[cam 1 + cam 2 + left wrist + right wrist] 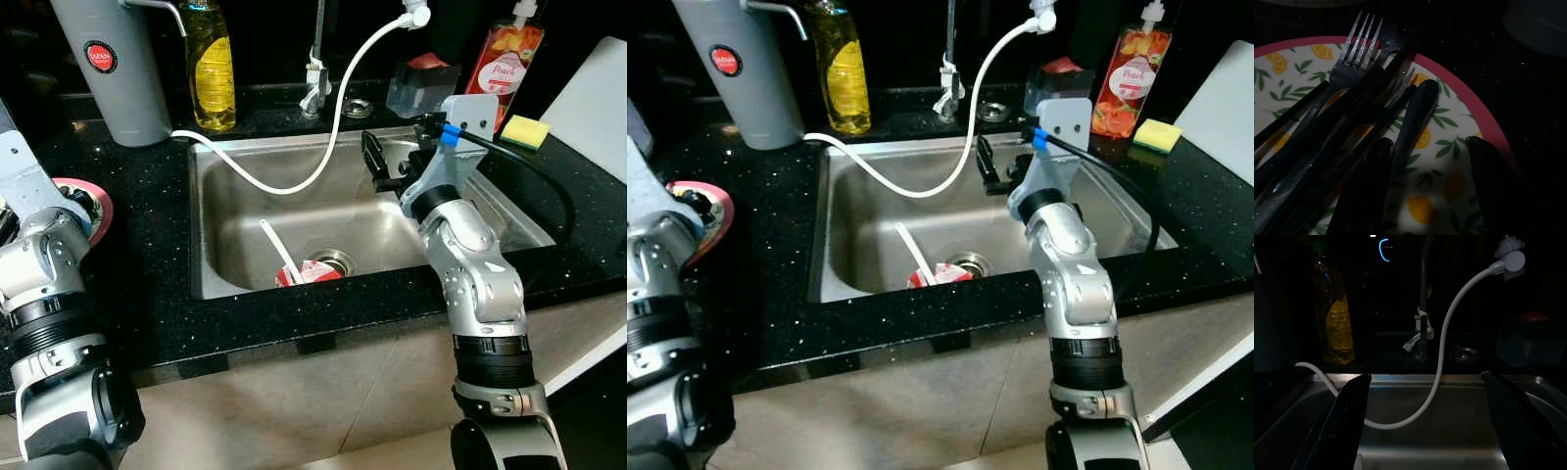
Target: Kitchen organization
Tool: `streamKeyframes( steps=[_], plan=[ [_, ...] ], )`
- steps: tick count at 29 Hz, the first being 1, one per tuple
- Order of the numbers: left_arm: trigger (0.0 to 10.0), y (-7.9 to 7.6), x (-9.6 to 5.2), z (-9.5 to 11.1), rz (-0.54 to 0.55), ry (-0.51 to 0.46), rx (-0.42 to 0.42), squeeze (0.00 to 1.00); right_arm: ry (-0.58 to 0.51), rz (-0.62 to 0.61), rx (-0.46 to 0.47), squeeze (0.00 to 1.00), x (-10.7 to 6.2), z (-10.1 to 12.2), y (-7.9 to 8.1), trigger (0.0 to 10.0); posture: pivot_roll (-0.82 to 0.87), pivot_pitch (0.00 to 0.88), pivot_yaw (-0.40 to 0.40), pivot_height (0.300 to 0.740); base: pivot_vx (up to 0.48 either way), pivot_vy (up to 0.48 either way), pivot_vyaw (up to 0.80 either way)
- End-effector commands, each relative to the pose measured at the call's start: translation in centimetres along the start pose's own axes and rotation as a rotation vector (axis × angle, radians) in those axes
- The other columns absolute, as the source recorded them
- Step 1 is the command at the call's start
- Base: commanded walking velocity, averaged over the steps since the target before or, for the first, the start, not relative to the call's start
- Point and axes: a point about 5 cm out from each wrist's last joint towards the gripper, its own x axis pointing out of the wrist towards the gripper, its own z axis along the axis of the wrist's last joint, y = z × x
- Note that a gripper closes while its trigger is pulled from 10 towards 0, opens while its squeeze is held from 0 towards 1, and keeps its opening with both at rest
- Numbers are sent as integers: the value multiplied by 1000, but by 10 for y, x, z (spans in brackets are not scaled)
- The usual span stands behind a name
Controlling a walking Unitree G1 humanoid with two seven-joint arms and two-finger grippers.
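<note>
Left wrist view looks down the left end effector (1430, 191), whose two black fingers (1366, 196) are spread apart and hold nothing; they hang just over a plate (1484, 122) with a pink rim and a lemon print. On the plate lies a heap of dark cutlery: a fork (1352, 58) with its tines pointing away from the fingers, a spoon handle (1418, 117) and black chopsticks (1288, 117). From the head views little of this can be read; there the plate (98, 211) is a pink edge on the black surface (147, 274) at the robot's left, half hidden behind the left arm.

Right wrist view shows the right end effector (1425, 426) with fingers wide apart and empty, aimed across the sink (1425, 411) at the faucet (1422, 328). A white hose (1444, 347) loops from a sprayer head (1511, 259) down into the basin and between the fingers. The head views place that end effector (387, 162) over the sink's right rear part, and they add what the wrist camera misses: a red and white wrapper with a white stick (294, 264) beside the drain (333, 260).

Behind the sink stand a grey jug (113, 69), a yellow bottle (211, 69), a peach soap bottle (505, 59) and a yellow sponge (526, 130). A white board (593, 108) leans at the far right.
</note>
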Motion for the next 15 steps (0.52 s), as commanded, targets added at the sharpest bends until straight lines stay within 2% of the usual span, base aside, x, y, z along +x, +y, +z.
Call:
streamKeyframes(
  steps=[1,5,7,15],
  plan=[
    [10000,4,-2,4,29,-30,42,0,-5,9,5,0,1,2,1,10000,58,0,-17,740,0,0,0],
    [10000,7,-2,2,51,-37,93,0,-3,13,4,0,2,2,2,10000,58,0,-17,740,0,0,0],
    [10000,10,-1,-7,65,-6,107,0,-1,20,4,0,3,1,3,10000,65,0,-27,740,0,0,0],
    [10000,3,1,-25,6,89,64,0,0,16,-2,0,1,3,2,10000,42,0,-20,740,0,0,0]
  ],
)
